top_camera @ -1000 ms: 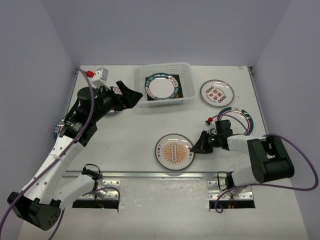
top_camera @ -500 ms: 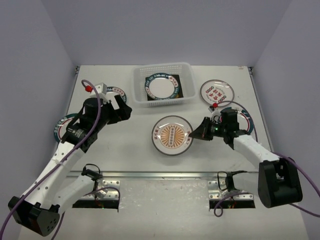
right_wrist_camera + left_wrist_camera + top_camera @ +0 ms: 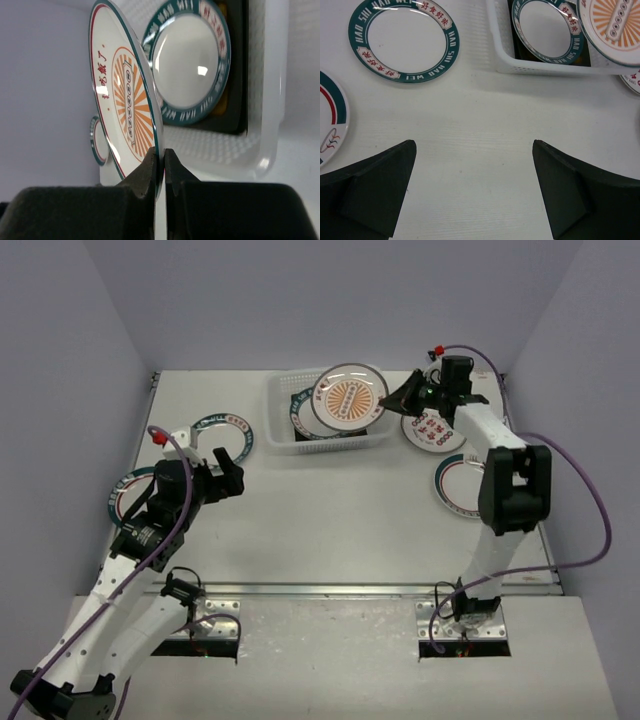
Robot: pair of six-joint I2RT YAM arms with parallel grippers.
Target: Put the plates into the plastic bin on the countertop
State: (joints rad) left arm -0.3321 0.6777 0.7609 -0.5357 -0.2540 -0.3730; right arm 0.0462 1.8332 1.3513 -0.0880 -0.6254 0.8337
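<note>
Right end effector (image 3: 161,156) is clenched on the rim of the orange plate (image 3: 349,398), carrying it above the bin (image 3: 278,412) so it can, I judge, be lowered onto the teal plate (image 3: 545,25) already inside. Left end effector (image 3: 215,468) hangs released and empty over the bench (image 3: 330,505), near a loose plate (image 3: 405,42) awaiting pickup.

Top view: bright, even, diffuse light from overhead. Countertop (image 3: 330,510) near white, walls tinted lilac. Shadows faint and soft-edged. Focus sharp across frame.

Left wrist view: surface well exposed, fine texture visible. Pale shadow along bin (image 3: 545,66) wall. Left fingers (image 3: 370,192) black with little detail, slightly soft.

Right wrist view: small white glare spots on teal-rimmed plate (image 3: 187,65). Thin sheen along rim of orange plate (image 3: 125,110). Right fingers (image 3: 100,210) dark, blurred at close range. Background beyond plates soft.
</note>
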